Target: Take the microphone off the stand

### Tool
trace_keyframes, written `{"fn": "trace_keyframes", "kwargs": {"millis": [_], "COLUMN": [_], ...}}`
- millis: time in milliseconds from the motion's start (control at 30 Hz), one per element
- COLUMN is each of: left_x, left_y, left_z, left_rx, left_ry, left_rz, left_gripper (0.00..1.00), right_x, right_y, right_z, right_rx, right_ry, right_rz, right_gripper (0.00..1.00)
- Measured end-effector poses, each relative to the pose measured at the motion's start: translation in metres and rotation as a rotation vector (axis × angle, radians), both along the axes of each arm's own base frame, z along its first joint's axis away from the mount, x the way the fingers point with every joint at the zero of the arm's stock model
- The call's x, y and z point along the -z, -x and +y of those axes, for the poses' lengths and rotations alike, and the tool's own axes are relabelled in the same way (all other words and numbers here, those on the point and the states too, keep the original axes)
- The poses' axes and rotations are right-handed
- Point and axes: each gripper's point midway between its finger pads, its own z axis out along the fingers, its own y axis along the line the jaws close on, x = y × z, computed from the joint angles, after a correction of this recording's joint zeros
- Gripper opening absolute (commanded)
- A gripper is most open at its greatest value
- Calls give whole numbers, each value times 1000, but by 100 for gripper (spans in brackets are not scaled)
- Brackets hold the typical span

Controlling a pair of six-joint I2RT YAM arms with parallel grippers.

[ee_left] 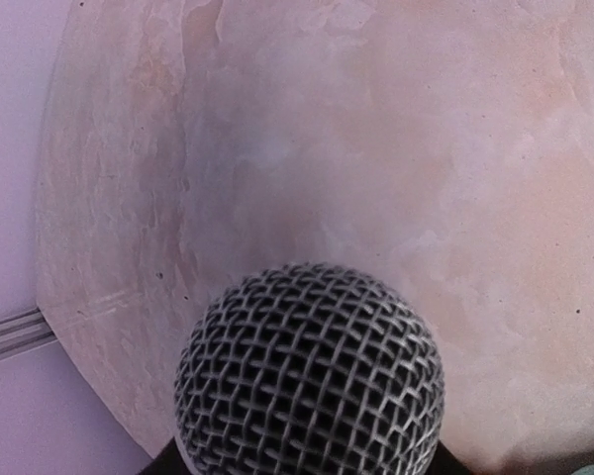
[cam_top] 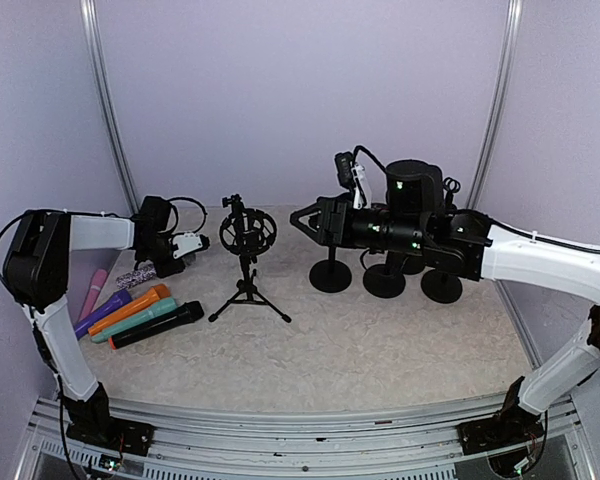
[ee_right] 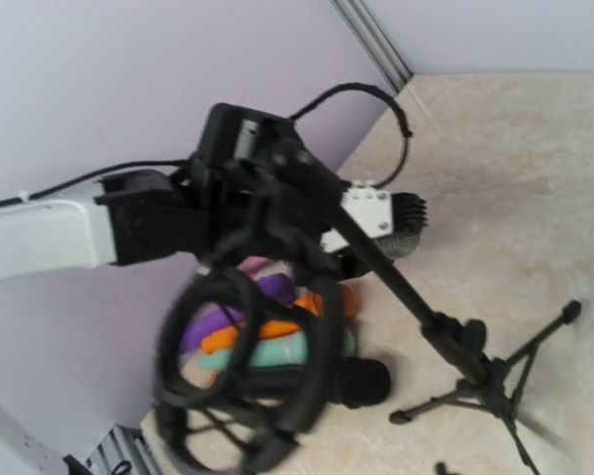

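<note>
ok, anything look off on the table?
Nothing stands out. Stand upright, its mount empty; mic between the left gripper's opening fingers; spare mics lie bunched together.

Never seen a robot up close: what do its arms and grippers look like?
Left arm and right arm: white links, black joints, looping black cables. Left gripper has black fingers; right gripper is black, green lights glowing behind it.

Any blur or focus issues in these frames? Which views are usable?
Top external: sharp, evenly lit, front rail slightly bowed by the lens. Left wrist: microphone grille crisp, table soft. Right wrist: shock mount smeared, stand slightly blurred.
</note>
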Motion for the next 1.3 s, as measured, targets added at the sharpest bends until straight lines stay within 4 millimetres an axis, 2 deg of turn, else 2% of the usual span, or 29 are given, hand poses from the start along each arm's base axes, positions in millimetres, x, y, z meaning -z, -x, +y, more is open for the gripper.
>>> {"fn": "trace_keyframes", "kwargs": {"millis": [133, 300, 433, 633, 733, 800, 933, 1167, 1300], "left_x": [7, 6, -7, -15, -13, -14, -25, -84, -97], "left_y": [9, 19, 26, 31, 35, 37, 44, 62, 74], "left_z": [-1, -3, -5, -4, 2, 5, 0, -34, -54], "left_rx": [2, 12, 20, 21, 4, -6, -11, 39, 80], "left_ry": [14, 41, 76, 123, 143, 162, 225, 378, 424], "left_rz": [45, 83, 84, 93, 116, 133, 146, 78, 72], "left_gripper": [70, 73, 73, 72, 71, 71, 72, 72, 72], "right_x": [26, 77, 139, 252, 286, 298, 305, 304, 304], "right_y": [-9, -28, -40, -54, -58, -61, -60, -44, -25], "right_z": [-8, -3, 6, 13, 13, 13, 18, 36, 50], "right_rx": [13, 35, 50, 77, 94, 111, 122, 96, 58], "right_ry": [23, 109, 220, 412, 476, 505, 518, 517, 519], "right_rz": [43, 104, 166, 277, 297, 294, 278, 243, 228], "right_gripper": [51, 44, 37, 33, 31, 30, 28, 24, 23]}}
